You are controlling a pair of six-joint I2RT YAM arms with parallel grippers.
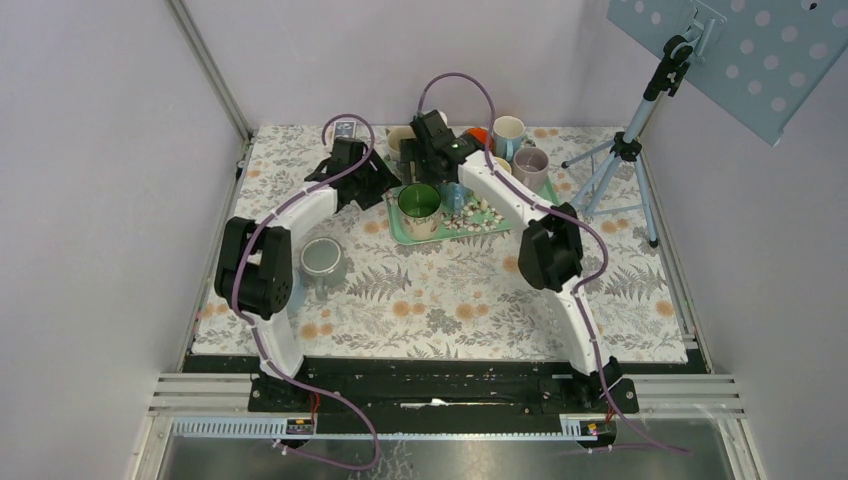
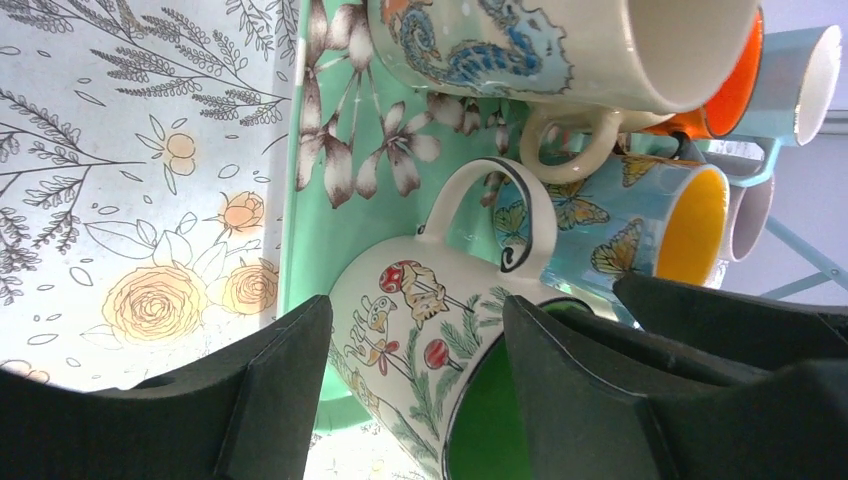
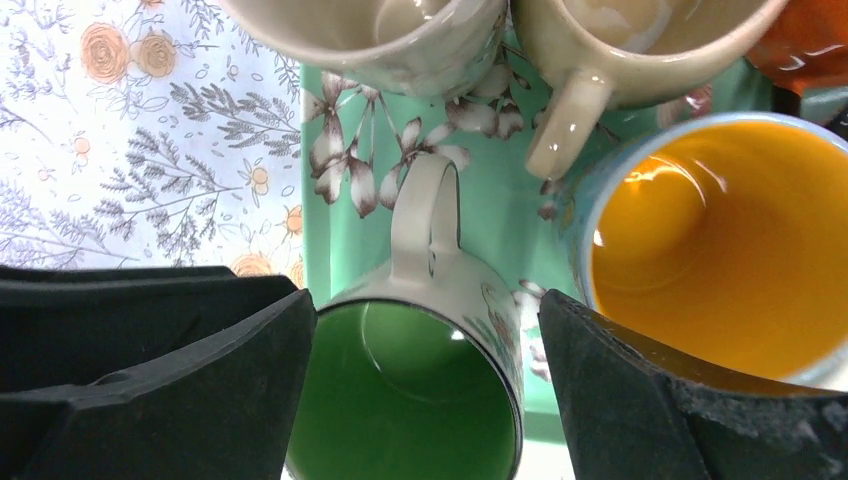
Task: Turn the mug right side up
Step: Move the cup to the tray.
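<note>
Robot lab cell, plain walls (image 1: pixel 90 150), aluminium frame (image 1: pixel 209 65), tripod (image 1: pixel 625 150), perforated panel (image 1: pixel 760 60), floral tablecloth (image 1: pixel 450 300)

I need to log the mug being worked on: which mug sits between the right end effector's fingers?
The green-lined mug, upright on the mint tray. Its close neighbour, the yellow-lined mug, lies outside the fingers.

The mushroom-patterned mug (image 3: pixel 410 400) is green inside, the floral tray (image 3: pixel 500 215) mint.

L end effector (image 2: pixel 416 318) jaws apart | mug (image 2: pixel 392 300) w/ green inside btwn them | on green tray (image 2: pixel 318 225) | butterfly mug (image 2: pixel 600 215) just beside
</note>
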